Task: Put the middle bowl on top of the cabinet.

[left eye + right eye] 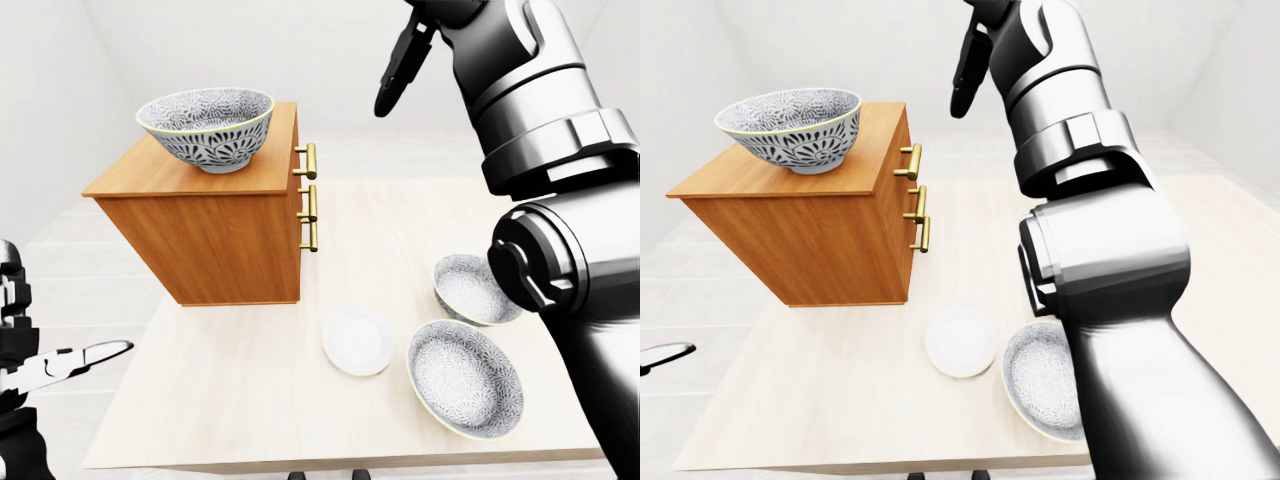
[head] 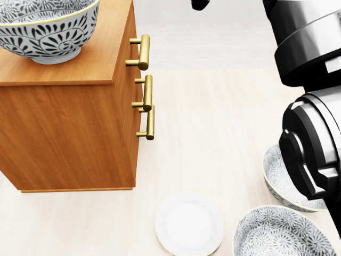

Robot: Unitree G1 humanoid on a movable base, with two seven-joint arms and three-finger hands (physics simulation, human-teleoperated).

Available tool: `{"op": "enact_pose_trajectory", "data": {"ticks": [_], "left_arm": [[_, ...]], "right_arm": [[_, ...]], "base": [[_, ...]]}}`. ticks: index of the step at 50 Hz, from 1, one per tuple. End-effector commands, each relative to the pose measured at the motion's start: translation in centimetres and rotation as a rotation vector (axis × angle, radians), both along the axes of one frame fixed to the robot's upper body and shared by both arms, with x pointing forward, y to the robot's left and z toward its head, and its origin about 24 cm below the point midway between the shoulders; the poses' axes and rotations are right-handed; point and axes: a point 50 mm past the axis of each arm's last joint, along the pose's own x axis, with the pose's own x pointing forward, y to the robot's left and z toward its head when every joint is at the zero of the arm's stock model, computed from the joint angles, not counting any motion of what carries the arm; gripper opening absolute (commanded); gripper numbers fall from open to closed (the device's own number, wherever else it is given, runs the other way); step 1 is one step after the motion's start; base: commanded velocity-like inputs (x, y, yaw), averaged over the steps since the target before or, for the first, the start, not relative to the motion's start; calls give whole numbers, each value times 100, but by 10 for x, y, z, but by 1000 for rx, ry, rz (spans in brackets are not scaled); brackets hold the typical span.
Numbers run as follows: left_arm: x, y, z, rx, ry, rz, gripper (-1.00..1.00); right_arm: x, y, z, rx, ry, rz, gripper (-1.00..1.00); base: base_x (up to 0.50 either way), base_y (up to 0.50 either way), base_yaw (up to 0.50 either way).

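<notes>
The patterned bowl (image 1: 207, 127) sits upright on top of the wooden cabinet (image 1: 215, 220) at the left of the tabletop (image 1: 230, 380). The right hand (image 1: 403, 60) hangs raised above, holding nothing, fingers loosely apart. Left hand (image 1: 55, 365) low at left, fingers spread. Two bowls (image 1: 465, 378) and a white plate (image 1: 357, 341) lie right

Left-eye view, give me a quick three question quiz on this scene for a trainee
1. True or false: a patterned bowl rests on the cabinet top.
2. How many bowls sit on the table?
3. What lies left of the two table bowls? A) white plate B) spoon C) cup

Key: 1 true. 2 two, the near bowl and the far bowl. 3 A.
</notes>
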Motion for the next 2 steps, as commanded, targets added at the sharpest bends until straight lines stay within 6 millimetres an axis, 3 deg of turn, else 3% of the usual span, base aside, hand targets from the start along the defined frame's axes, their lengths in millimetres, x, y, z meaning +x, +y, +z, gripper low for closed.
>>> {"op": "enact_pose_trajectory", "data": {"ticks": [1, 2], "left_arm": [[6, 0, -2, -10, 9, -10, 100], [6, 0, -3, -10, 11, -10, 100]], "right_arm": [[4, -35, 0, 57, -13, -86, 100], [4, -37, 0, 65, -11, -87, 100]], "base": [[0, 0, 0], [0, 0, 0]]}}
